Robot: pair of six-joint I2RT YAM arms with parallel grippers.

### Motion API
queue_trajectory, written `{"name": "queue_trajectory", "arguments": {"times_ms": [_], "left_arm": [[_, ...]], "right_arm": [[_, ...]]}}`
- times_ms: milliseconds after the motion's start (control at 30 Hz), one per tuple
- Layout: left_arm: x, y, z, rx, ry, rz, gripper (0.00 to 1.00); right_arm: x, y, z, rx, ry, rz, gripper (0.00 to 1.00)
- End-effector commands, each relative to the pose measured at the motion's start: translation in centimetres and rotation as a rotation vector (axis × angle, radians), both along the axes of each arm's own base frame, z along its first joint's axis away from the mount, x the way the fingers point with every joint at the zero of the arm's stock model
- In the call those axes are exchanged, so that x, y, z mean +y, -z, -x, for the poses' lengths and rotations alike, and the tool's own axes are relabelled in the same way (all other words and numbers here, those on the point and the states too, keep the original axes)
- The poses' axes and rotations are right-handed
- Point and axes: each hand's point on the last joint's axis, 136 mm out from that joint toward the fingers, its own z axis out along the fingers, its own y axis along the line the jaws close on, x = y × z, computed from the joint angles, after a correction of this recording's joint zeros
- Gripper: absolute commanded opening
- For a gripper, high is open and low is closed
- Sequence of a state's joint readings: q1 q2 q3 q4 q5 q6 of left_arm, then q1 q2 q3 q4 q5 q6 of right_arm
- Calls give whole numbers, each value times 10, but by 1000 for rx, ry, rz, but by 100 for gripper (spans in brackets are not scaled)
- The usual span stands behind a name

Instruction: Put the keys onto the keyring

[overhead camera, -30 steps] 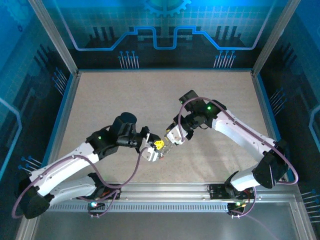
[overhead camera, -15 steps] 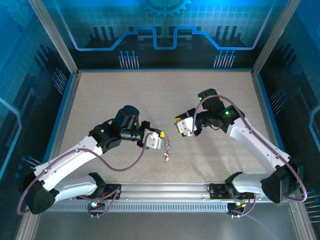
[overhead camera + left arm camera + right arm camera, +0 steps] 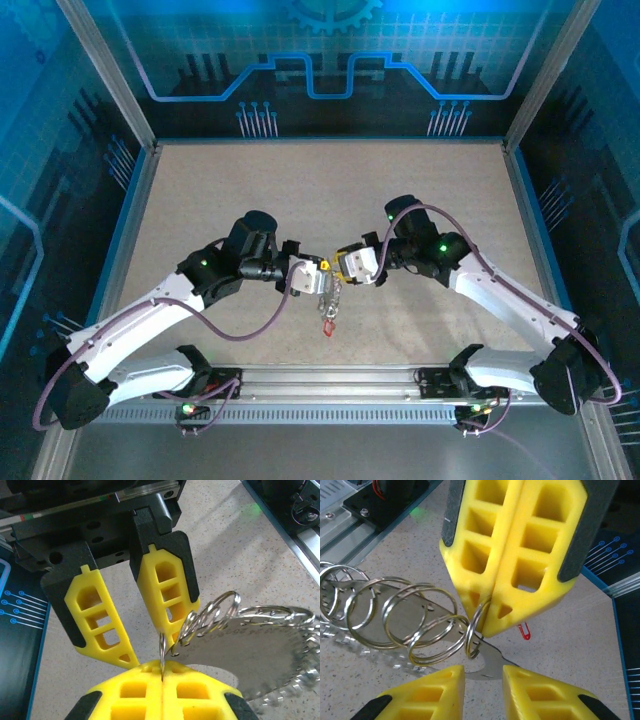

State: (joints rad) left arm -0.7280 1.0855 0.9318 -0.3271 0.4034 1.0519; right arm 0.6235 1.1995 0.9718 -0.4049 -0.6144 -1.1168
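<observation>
over the middle of the table (image 3: 250, 190), reached inward from both sides; pinched the keyring (image 3: 330, 293) by its end loop with the left gripper (image 3: 162, 669); held the right gripper (image 3: 483, 672) spread just beside; dangled a red clip (image 3: 327, 324) beneath.

From overhead I get even, soft light on the speckled beige bench (image 3: 250, 180), with blue glow on the walls (image 3: 330, 60). My wrist views are sharp close in; the silvery chain of metal rings (image 3: 402, 612) glints and the backgrounds blur.

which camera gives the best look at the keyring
Right wrist: the keyring spreads out as linked silver rings, its end ring pinched in the shut left gripper. Left wrist shows it bunched against a flat metal piece. Top external shows it tiny, hanging below that gripper.
</observation>
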Motion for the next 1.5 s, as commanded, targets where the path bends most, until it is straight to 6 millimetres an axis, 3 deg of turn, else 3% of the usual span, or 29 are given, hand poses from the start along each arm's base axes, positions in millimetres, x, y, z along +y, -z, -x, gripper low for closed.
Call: {"name": "queue_trajectory", "arguments": {"times_ms": [0, 467, 833, 900, 1033, 1200, 1333, 1467], "left_arm": [[0, -8, -6, -3, -39, 41, 0], [0, -5, -14, 20, -84, 45, 0], [0, 0, -19, 38, -112, 48, 0], [0, -2, -21, 41, -122, 50, 0], [-1, -2, -23, 49, -135, 58, 0], [-1, -7, -29, 54, -177, 88, 0], [6, -9, -31, 31, -219, 123, 24], [15, -18, -30, -8, -236, 189, 28]], "right_arm": [[4, -7, 8, 26, -10, -50, 28], [6, -8, 12, 57, -15, -64, 25], [16, -13, 4, 123, 33, -109, 19], [17, -12, 3, 138, 40, -112, 16], [19, -12, 0, 166, 55, -115, 0], [23, -19, -5, 166, 83, -169, 0], [21, -28, -6, 130, 97, -266, 0], [18, -43, 2, 99, 60, -385, 0]]}}
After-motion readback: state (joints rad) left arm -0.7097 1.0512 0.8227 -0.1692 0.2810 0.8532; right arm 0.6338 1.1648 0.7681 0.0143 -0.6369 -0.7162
